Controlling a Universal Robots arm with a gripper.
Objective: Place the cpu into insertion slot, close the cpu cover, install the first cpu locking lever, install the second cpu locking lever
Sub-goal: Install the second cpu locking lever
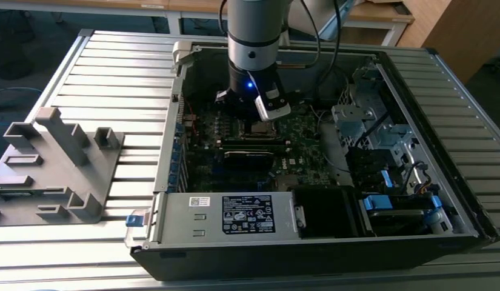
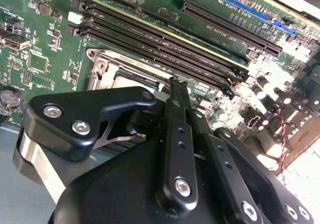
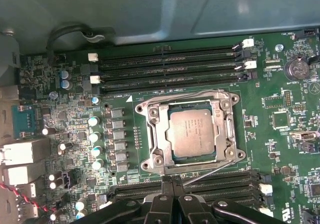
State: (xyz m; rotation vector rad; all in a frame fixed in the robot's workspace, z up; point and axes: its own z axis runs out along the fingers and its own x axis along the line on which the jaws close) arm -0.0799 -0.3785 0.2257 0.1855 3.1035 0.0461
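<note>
Computer case (image 1: 314, 257) is lying open across the centre of the exterior view. Motherboard (image 1: 302, 130) is facing up inside it. Gripper (image 3: 172, 180) is hovering at the socket's edge, fingers pressed together, gripping nothing visible. Cpu cover (image 3: 156, 134) is lying flat, framing the cpu (image 3: 194, 132). The cpu is sitting face-up, edges parallel to the memory slots (image 3: 170, 64). One thin lever (image 3: 212, 170) is slanting off the socket edge near the gripper.

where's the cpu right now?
In the first wrist view the cpu sits mid-board inside the window of the cpu cover, between two memory-slot banks, with the gripper just off the cover's edge.
</note>
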